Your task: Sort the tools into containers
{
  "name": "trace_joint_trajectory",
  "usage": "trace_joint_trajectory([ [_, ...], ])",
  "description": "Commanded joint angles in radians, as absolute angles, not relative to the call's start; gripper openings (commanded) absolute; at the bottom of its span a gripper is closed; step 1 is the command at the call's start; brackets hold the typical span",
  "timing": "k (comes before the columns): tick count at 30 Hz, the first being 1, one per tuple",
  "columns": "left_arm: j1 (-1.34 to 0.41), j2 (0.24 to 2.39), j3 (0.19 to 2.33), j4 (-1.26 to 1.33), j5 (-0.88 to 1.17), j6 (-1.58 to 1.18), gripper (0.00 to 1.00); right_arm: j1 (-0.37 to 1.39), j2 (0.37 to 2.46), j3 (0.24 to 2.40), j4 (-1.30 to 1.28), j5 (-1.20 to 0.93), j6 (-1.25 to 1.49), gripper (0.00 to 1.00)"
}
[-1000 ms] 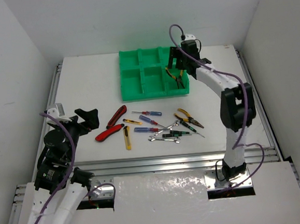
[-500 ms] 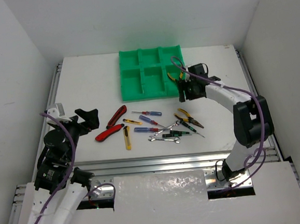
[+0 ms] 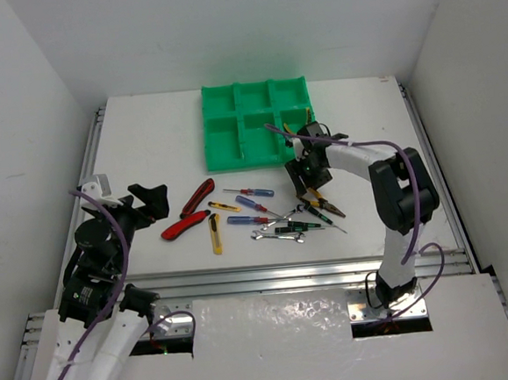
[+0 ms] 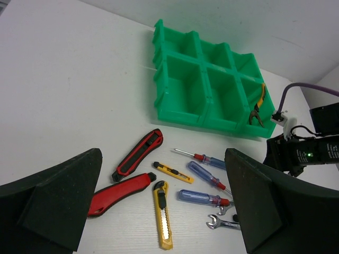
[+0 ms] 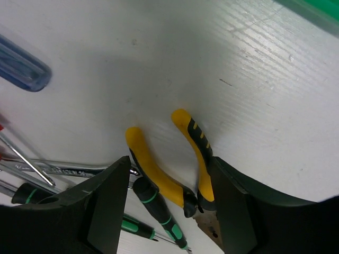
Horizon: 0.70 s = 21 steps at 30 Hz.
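My right gripper (image 3: 310,182) (image 5: 170,180) is low over the table with its jaws open on either side of yellow-handled pliers (image 3: 322,204) (image 5: 159,177). The right finger (image 5: 238,206) is against one handle; the left finger stands apart from the other. A dark green-ringed screwdriver (image 5: 159,209) lies beside the pliers. Another pair of pliers (image 4: 258,103) rests in the near right compartment of the green tray (image 3: 237,137) (image 4: 204,90). My left gripper (image 3: 149,203) (image 4: 161,180) is wide open and empty, left of the red-black utility knives (image 3: 197,195) (image 4: 139,162).
Yellow box cutters (image 3: 215,233) (image 4: 163,221), blue-handled screwdrivers (image 3: 250,192) (image 4: 204,198) and silver wrenches (image 3: 275,234) (image 4: 222,224) lie scattered between the two grippers. White walls close in the table's sides and back.
My right gripper has swung from above the tray's near right compartment down to the table over the pliers, and its jaws have narrowed. The left arm has not moved.
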<state>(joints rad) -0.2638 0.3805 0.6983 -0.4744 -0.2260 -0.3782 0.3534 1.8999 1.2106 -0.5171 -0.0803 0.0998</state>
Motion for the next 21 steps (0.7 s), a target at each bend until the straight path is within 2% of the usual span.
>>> trace_joint_trajectory([
  [1,-0.276,0.39,0.696,-0.425,-0.215,-0.367,1.0,0.356,1.905,1.253,-0.534,-0.038,0.072,0.62],
  [12,-0.276,0.393,0.695,-0.422,-0.203,-0.365,1.0,0.356,1.973,1.278,-0.572,0.024,0.077,0.59],
  [14,-0.276,0.394,0.695,-0.42,-0.199,-0.364,1.0,0.356,1.974,1.278,-0.572,0.041,0.084,0.51],
  [15,-0.276,0.394,0.695,-0.42,-0.198,-0.364,1.0,0.356,1.98,1.284,-0.58,0.052,0.084,0.51],
  [16,-0.276,0.394,0.695,-0.42,-0.198,-0.364,1.0,0.356,1.977,1.288,-0.597,0.048,0.086,0.52],
  [20,-0.278,0.393,0.695,-0.419,-0.193,-0.364,1.0,0.356,1.927,1.259,-0.56,-0.038,0.089,0.86],
  [21,-0.278,0.393,0.695,-0.417,-0.193,-0.362,1.0,0.356,1.922,1.259,-0.56,-0.047,0.087,0.86],
])
